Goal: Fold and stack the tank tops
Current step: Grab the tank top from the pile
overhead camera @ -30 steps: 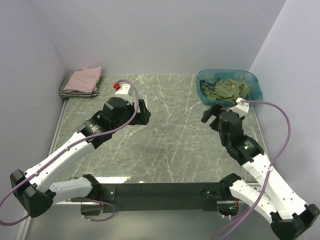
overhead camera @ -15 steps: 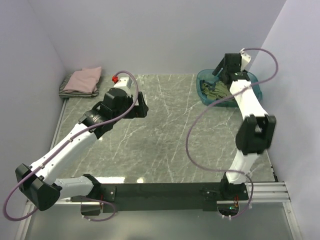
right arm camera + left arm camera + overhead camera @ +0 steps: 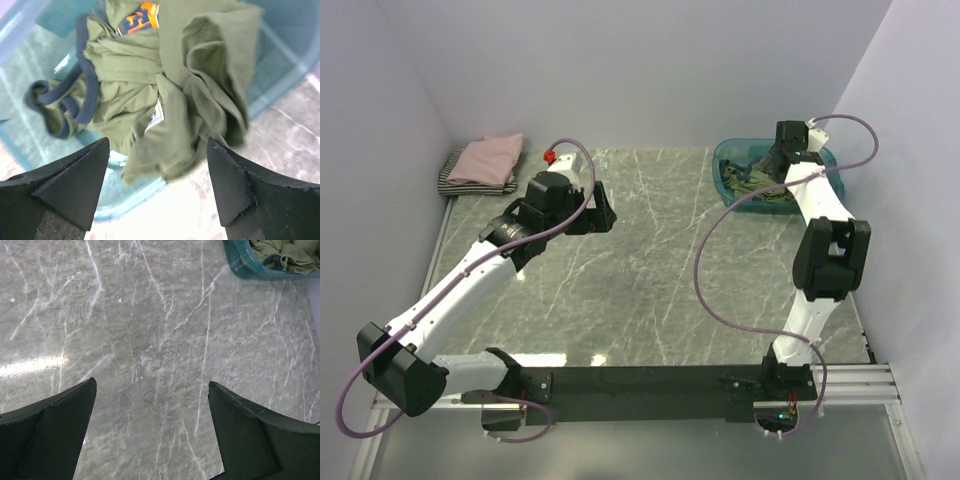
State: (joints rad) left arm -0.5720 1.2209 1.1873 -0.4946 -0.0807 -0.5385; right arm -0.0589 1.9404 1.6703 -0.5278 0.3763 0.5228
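Observation:
An olive-green tank top (image 3: 170, 90) with navy trim and a blue-orange print lies crumpled in the teal tub (image 3: 820, 185); it also shows in the top view (image 3: 752, 180) and in the left wrist view (image 3: 285, 255). My right gripper (image 3: 157, 165) is open just above it, over the tub's rim, and shows in the top view (image 3: 772, 160). A pink tank top (image 3: 488, 158) lies folded on a striped one (image 3: 453, 180) at the far left corner. My left gripper (image 3: 605, 212) is open and empty above the bare table and shows in its own view (image 3: 150, 400).
The teal tub (image 3: 145, 192) stands at the far right corner by the wall. The marble table (image 3: 650, 270) spreads between the arms. Walls close in the left, back and right sides.
My right arm has reached up from mid-table to the tub and lowered its gripper over the olive-green top. My left gripper has drifted slightly toward the back.

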